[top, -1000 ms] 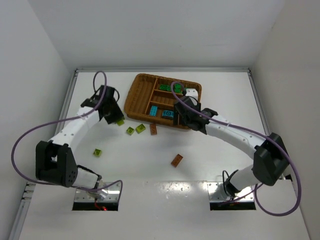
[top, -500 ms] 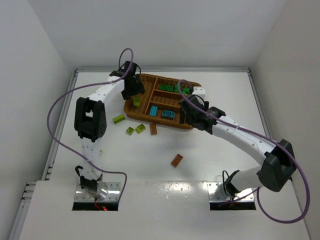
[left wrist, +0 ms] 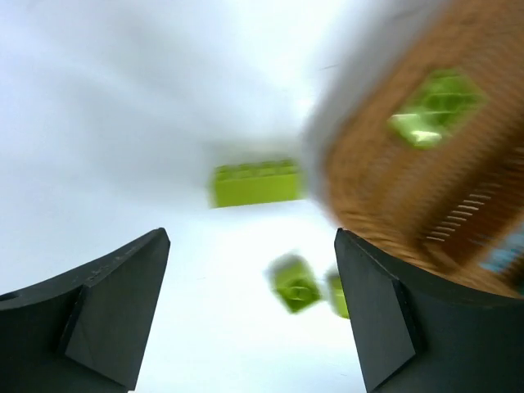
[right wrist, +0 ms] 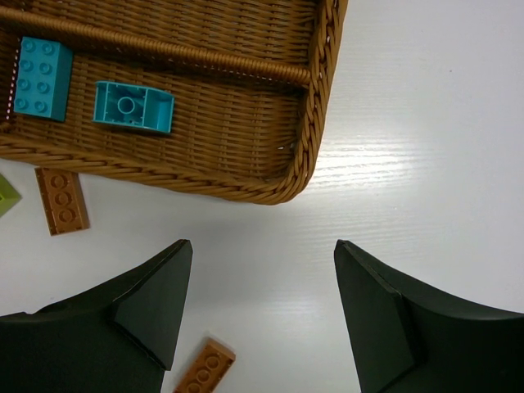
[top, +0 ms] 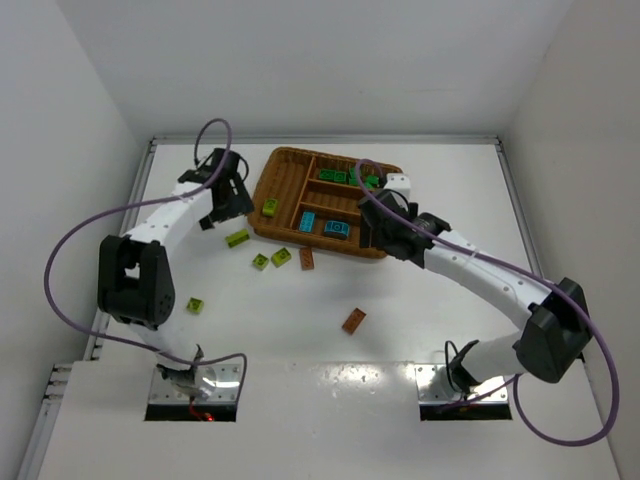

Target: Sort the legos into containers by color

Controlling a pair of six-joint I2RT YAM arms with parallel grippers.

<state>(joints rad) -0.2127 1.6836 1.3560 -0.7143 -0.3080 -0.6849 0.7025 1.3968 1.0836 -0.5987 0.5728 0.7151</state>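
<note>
The brown wicker tray (top: pixel 262 190) holds the containers: a lime lego (top: pixel 270 207) lies in the long left section, dark green legos (top: pixel 333 176) in a far slot, blue ones (top: pixel 307 221) in a near slot. On the table lie lime legos (top: pixel 237 238) (top: pixel 261 261) (top: pixel 195 305) and orange-brown ones (top: pixel 307 260) (top: pixel 353 321). My left gripper (top: pixel 222 208) hangs open and empty just left of the tray. Its blurred wrist view shows the left gripper (left wrist: pixel 251 237), a lime lego (left wrist: pixel 255 182) ahead and one in the tray (left wrist: pixel 434 115). My right gripper (right wrist: pixel 262 246) is open over bare table by the tray's near right corner (right wrist: pixel 299 176).
White walls close in the table on the left, right and far sides. In the right wrist view two blue legos (right wrist: pixel 133 106) sit in the nearest slot, and orange-brown legos (right wrist: pixel 61 199) (right wrist: pixel 203 367) lie on the table beside the tray and by the left finger.
My left gripper carried a lime lego over the tray, opened, and left it in the long section. It has since swung back to the left of the tray. The right arm barely moved.
</note>
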